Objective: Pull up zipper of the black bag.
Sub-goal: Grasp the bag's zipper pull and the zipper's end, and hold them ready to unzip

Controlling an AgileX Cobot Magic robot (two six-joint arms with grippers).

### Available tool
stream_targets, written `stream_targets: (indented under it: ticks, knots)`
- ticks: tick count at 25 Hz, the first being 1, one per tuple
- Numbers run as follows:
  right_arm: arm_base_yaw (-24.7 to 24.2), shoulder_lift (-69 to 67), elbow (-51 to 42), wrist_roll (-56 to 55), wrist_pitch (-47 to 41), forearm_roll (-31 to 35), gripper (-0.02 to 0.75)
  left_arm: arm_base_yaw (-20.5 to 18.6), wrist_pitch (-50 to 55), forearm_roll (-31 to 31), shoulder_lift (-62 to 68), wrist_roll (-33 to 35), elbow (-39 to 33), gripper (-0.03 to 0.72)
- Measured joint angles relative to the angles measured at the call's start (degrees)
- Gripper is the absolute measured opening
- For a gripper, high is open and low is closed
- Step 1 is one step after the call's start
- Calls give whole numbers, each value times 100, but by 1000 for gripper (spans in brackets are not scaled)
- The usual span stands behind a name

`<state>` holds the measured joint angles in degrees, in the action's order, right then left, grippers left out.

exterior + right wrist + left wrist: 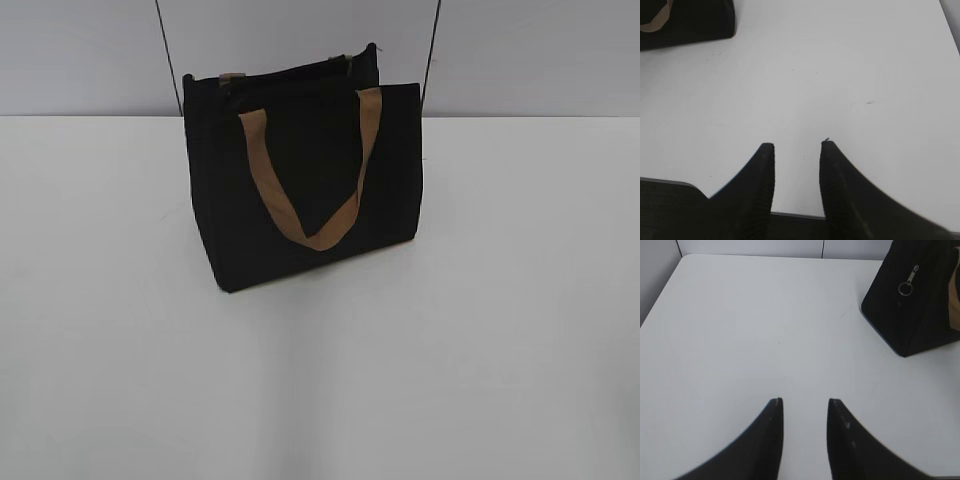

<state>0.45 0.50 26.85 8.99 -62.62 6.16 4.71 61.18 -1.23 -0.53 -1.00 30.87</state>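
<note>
The zipper (910,279) pull with its ring hangs on the end wall of the black bag (305,180), which stands upright on the white bench (480,350). Both the left fingers (774,412) and the right fingers (766,155) are released, apart from the bag, grasping nothing.

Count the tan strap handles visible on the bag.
1 clearly: a tan handle hangs down the black bag's front face. A second may lie hidden behind the top rim.

Matt cloth black bag (300,190) – silvery metal zipper (910,280) pull.
</note>
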Motion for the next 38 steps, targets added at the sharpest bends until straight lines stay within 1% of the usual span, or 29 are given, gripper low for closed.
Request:
stream_targets:
  ticks: [31, 33, 35, 38]
  knots:
    - [0, 0, 0, 0, 0, 0, 241, 0, 0, 0, 0, 0, 0, 233]
    - [0, 0, 0, 0, 0, 0, 241, 0, 0, 0, 0, 0, 0, 250]
    - [0, 0, 0, 0, 0, 0, 241, 0, 0, 0, 65, 0, 0, 295]
    - [0, 0, 0, 0, 0, 0, 241, 0, -6, 0, 254, 0, 0, 429]
